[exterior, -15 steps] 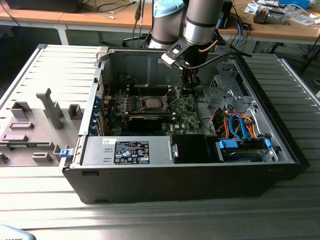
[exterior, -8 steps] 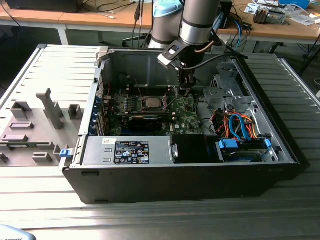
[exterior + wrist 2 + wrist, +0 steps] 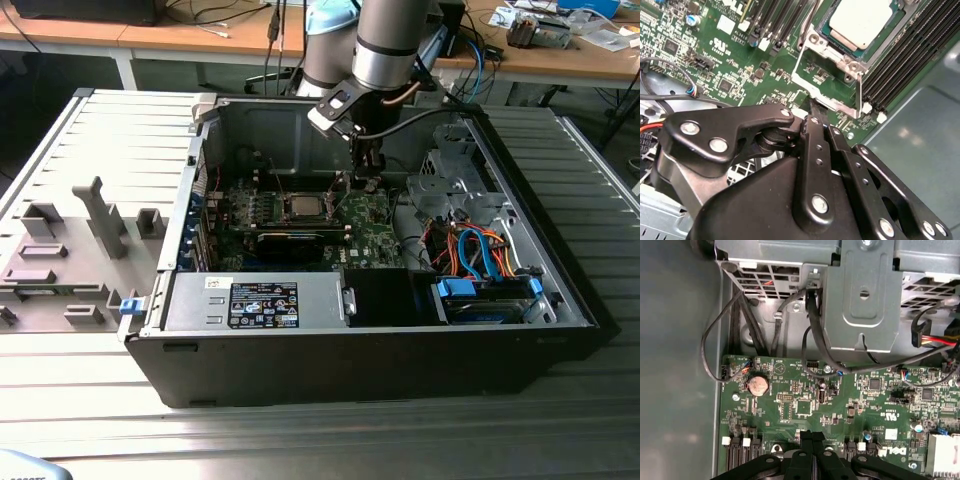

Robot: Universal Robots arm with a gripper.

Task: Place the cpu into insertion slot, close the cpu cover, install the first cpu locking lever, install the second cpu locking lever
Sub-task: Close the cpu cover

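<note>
One open computer case (image 3: 400, 350) lies on a metal worktop (image 3: 300, 430). One robot arm (image 3: 385, 40) reaches inside, its end effector (image 3: 815, 112) closed, tips at the open cpu cover (image 3: 832, 102). One cpu (image 3: 860, 20) sits in the insertion slot (image 3: 867, 52).

The pincer (image 3: 366, 180) hangs just beside the cpu (image 3: 303, 208) inside the computer case (image 3: 300, 350).
</note>
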